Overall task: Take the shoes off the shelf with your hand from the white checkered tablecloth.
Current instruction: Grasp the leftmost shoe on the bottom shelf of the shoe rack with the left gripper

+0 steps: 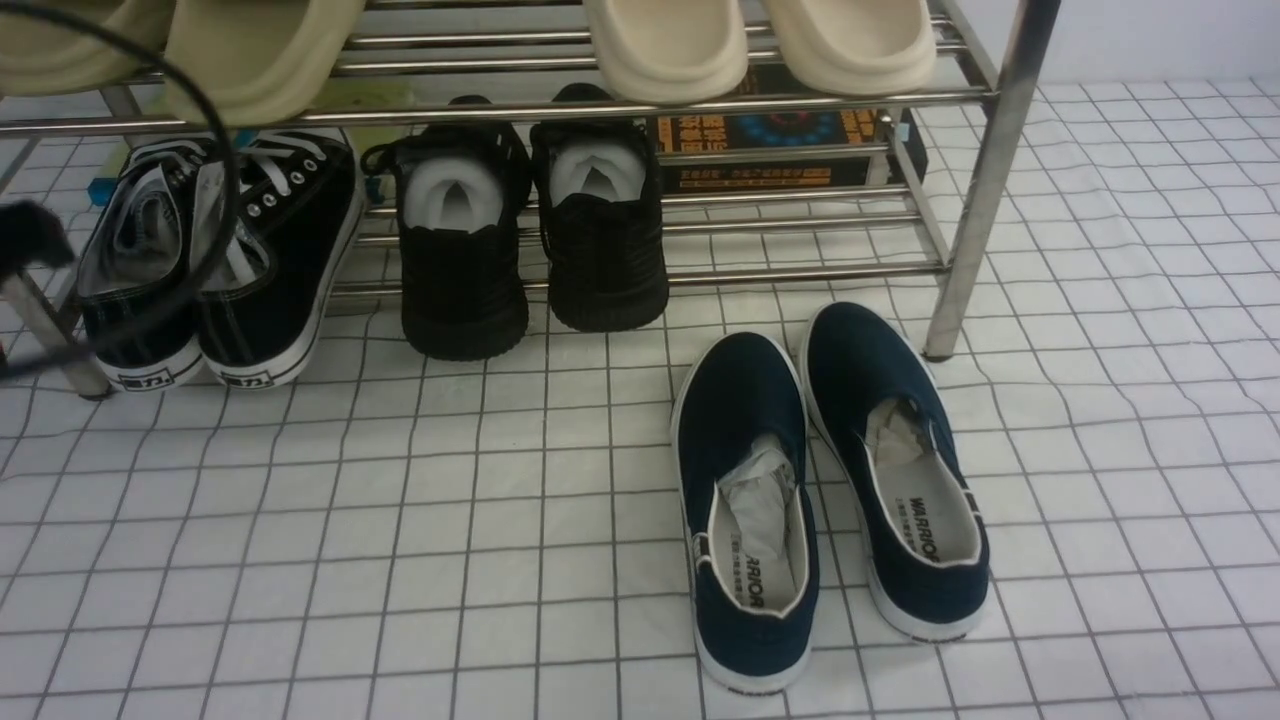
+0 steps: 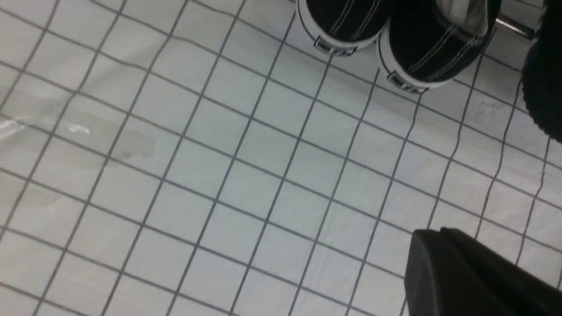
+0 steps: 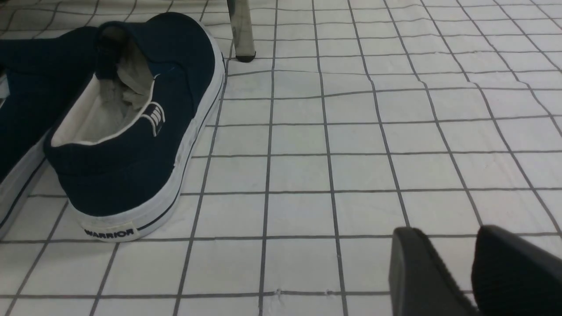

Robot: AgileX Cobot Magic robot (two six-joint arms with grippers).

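Note:
The shoes, black canvas lace-ups with white soles, sit side by side at the left end of the shelf's bottom tier, heels toward me. Their heels show in the left wrist view. My left gripper hangs over the white checkered tablecloth a short way in front of those heels, shut and empty. My right gripper is low over the cloth to the right of the navy slip-ons, jaws slightly apart with nothing between them. Neither gripper's jaws show in the front view.
Black knit sneakers stand on the bottom tier beside the canvas pair. Navy slip-ons lie on the cloth at front right, also in the right wrist view. Cream slippers fill the upper tier. A dark box sits behind. A black cable loops at left.

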